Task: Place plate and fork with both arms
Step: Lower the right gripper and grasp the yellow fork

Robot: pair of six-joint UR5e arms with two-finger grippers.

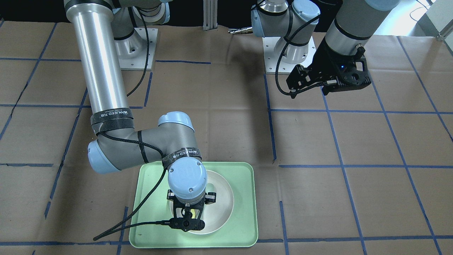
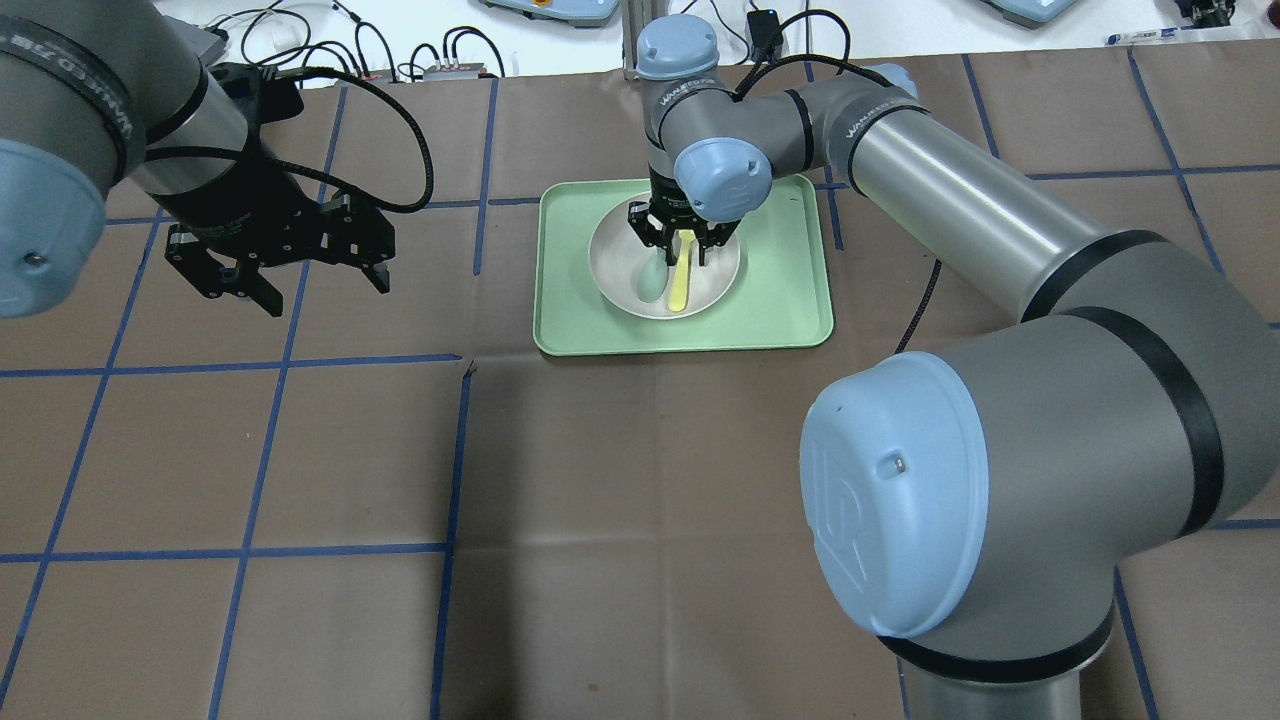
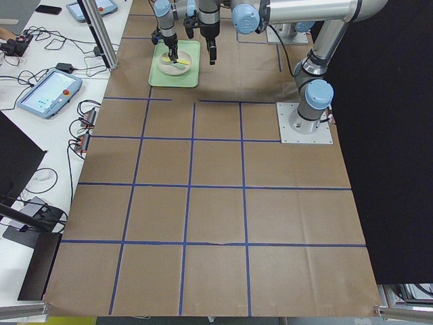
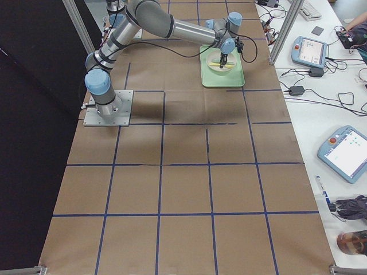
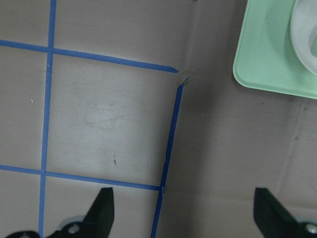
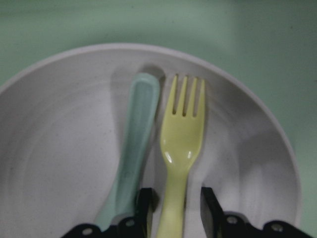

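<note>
The off-white plate [image 2: 620, 262] sits in the mint-green tray [image 2: 785, 300]. The pale yellow fork [image 2: 681, 285] lies in the plate beside a grey-teal spoon [image 2: 650, 285]. My right gripper [image 2: 679, 250] points down into the plate. In the right wrist view its fingers [image 6: 144, 199] straddle the handle of the fork [image 6: 182, 144] with a small gap on each side, so it is open. My left gripper [image 2: 325, 288] is open and empty, hovering over bare table to the left of the tray.
The table is brown paper with blue tape lines [image 2: 460, 450]. The tray's corner [image 5: 267, 54] and the plate's edge [image 5: 307, 29] show in the left wrist view. Both arm bases [image 1: 136, 53] stand at the robot's side.
</note>
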